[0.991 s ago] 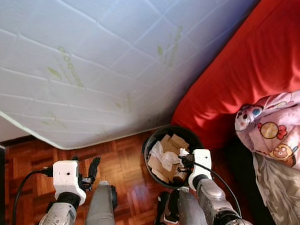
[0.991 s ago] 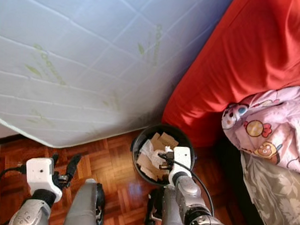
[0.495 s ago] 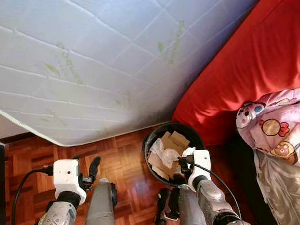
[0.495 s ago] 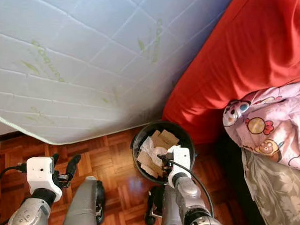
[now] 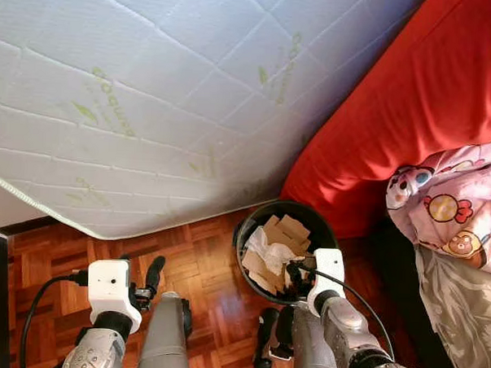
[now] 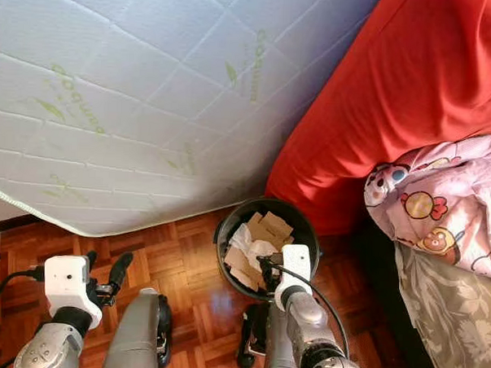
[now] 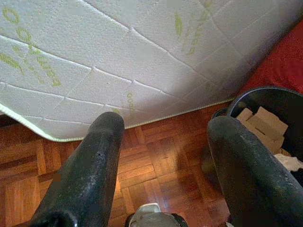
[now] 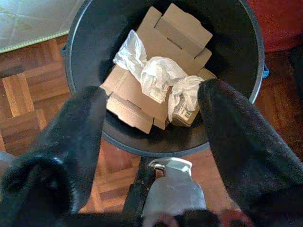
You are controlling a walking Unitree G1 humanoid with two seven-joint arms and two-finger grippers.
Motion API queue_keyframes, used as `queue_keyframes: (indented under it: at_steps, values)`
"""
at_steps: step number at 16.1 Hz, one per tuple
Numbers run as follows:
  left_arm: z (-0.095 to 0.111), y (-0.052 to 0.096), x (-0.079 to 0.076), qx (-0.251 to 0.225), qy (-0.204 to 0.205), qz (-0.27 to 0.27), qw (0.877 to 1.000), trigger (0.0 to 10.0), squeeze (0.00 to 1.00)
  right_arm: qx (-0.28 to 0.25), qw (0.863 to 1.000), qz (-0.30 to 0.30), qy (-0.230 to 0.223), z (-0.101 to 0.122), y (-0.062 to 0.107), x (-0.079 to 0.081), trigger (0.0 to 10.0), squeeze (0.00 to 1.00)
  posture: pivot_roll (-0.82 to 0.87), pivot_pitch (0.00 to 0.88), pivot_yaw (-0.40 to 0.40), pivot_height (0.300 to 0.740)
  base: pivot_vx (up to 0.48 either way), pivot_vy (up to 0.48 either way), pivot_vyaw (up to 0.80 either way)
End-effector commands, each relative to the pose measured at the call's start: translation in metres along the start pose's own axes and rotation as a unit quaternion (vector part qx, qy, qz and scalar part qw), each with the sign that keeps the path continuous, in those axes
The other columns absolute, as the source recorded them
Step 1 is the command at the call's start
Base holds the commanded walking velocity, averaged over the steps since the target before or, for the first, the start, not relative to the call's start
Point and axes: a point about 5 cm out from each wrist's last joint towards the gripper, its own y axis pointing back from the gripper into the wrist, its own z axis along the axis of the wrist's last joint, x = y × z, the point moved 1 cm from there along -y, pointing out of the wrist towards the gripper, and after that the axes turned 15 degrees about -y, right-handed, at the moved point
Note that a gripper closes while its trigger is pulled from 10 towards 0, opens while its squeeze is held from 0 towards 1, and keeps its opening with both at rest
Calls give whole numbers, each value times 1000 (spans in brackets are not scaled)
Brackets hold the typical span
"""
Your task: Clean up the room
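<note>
Right claw hovering open over the bin, nothing gripped; paper wad lying on cardboard inside, just beyond the fingertips. Left claw hanging open above the floor, beside the mattress

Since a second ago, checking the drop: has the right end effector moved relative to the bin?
Yes. The right end effector has shifted only slightly and is still over the bin.
</note>
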Motion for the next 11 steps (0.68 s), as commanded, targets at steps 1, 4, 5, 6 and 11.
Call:
queue_keyframes:
  at_steps: [1,4,5,6,11]
  values:
    - [-15,6,-5,33,0,-8,999,10000,0,21,1000,-11,-4,-16,6,-8,10000,0,190,412,-61,647,0,0,0]
    - [-34,3,-3,62,-1,-8,998,10000,0,11,999,-41,-23,-20,12,-27,10000,0,174,356,-63,647,0,0,0]
    - [-34,3,-3,62,-1,-8,998,10000,0,11,999,-41,-23,-20,12,-27,10000,0,174,356,-63,647,0,0,0]
    - [-63,5,-3,108,-6,-17,994,10000,0,15,997,-75,-32,-35,25,-48,10000,0,141,285,-51,647,0,0,0]
    - [-119,9,-7,218,-11,-32,975,10000,0,4,985,-138,-107,-63,53,-85,10000,0,88,126,-19,647,0,0,0]
